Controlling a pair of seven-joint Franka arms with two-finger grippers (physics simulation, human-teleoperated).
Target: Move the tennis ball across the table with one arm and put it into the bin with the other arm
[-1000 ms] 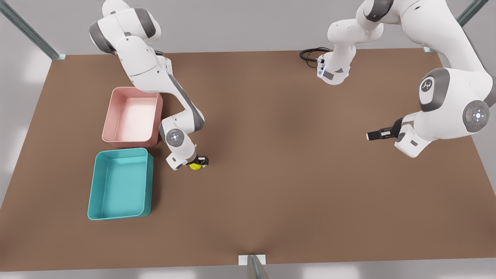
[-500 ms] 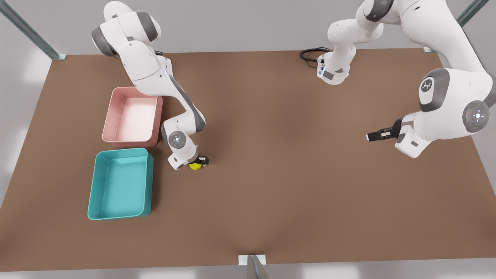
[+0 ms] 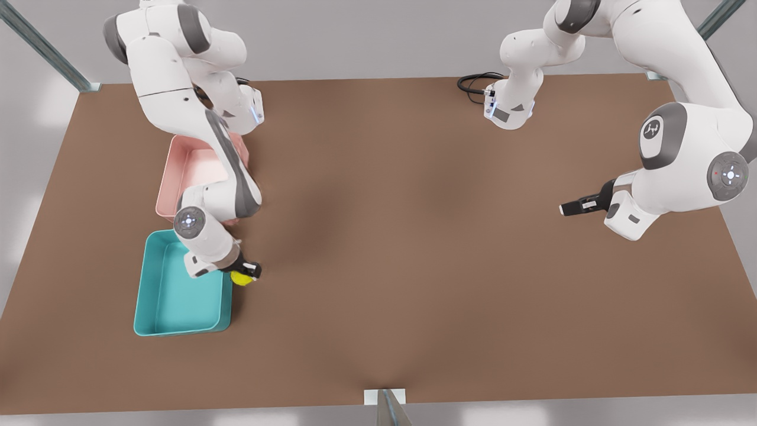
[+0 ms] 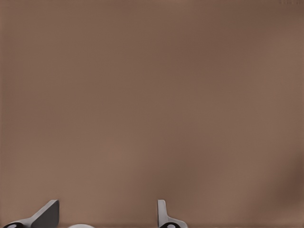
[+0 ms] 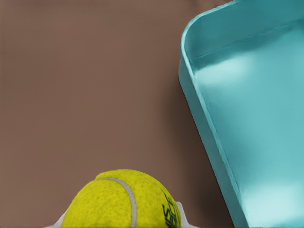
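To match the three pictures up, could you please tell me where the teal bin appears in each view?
Front view: the teal bin sits at the front view's lower left, partly under the right tool.
Right wrist view: the bin's corner and wall lie beside the tennis ball.
Left wrist view: brown table beyond the left tool, no bin.
Shared landmark: the table.

Both arms wear glossy white shells with dark grey bands at the joints; round grey caps carry small lit dots; one link bears a grey disc with a white logo; the left gripper (image 3: 569,207) and right gripper (image 3: 245,273) are black; a black cable (image 3: 473,83) coils at one base.
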